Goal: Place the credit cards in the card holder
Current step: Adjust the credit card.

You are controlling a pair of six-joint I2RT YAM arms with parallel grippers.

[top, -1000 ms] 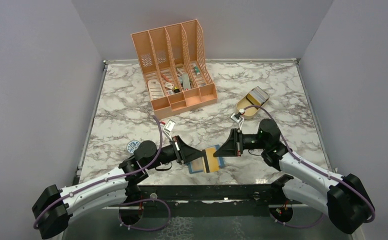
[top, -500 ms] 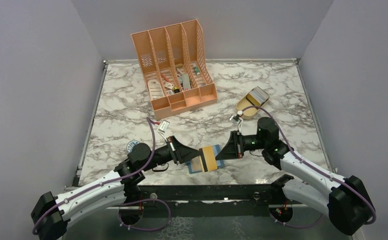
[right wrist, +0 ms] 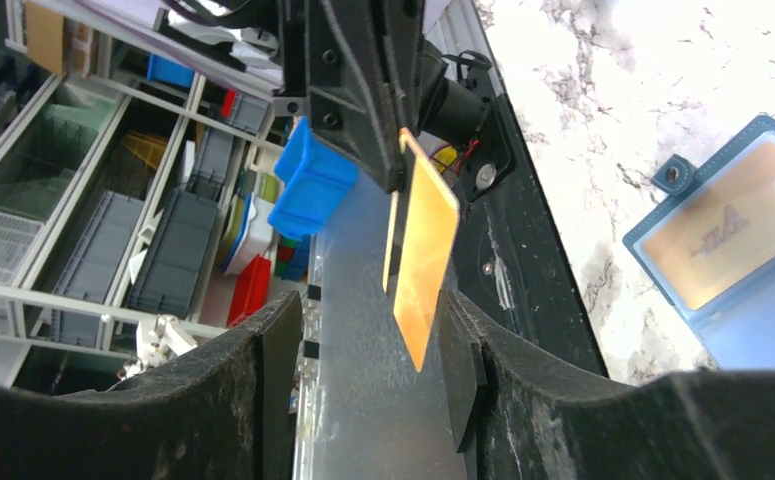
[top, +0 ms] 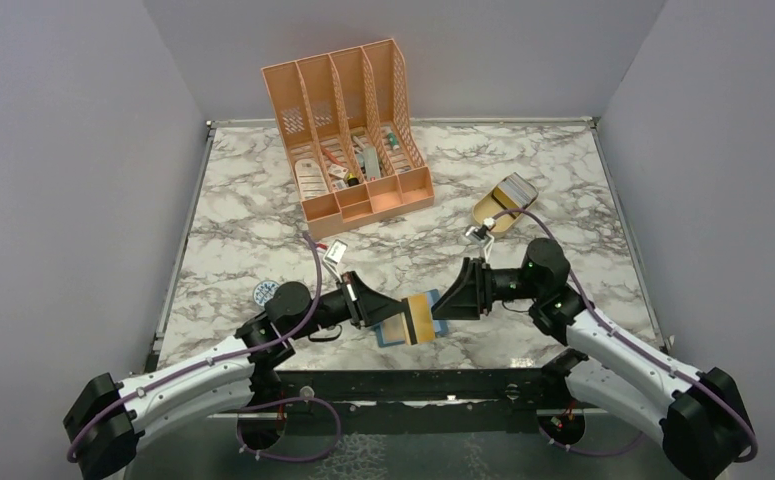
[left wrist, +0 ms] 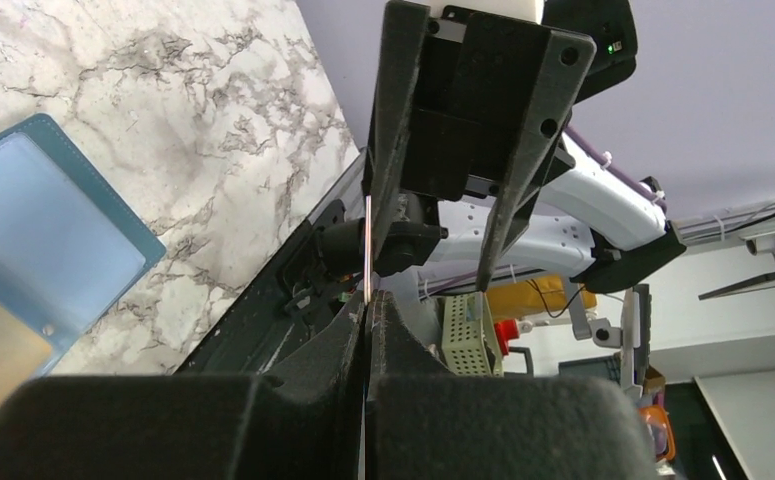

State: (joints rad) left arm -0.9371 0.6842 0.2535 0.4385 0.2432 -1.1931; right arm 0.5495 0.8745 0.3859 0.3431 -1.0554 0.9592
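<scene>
A yellow-orange credit card (right wrist: 425, 250) hangs edge-up above the table's front edge, pinched at one end by my left gripper (top: 401, 309), which is shut on it. In the left wrist view the card (left wrist: 366, 250) shows only as a thin line rising from the closed fingers. My right gripper (right wrist: 368, 370) faces it with fingers spread wide, the card's free corner between them and touching neither pad. The teal card holder (right wrist: 753, 330) lies open on the marble below, with a gold credit card (right wrist: 733, 235) in its pocket. The top view shows the holder (top: 437, 327) under the held card.
A peach desk organizer (top: 348, 130) stands at the back. A tan oval tray (top: 503, 205) with more cards sits at the right. A round blue-white disc (top: 266, 292) lies by the left arm. The table's dark front edge (top: 403, 380) runs just below both grippers.
My right gripper has opened and let go of the orange card, then drawn back a little to the right. The left gripper has kept its hold on the card.
</scene>
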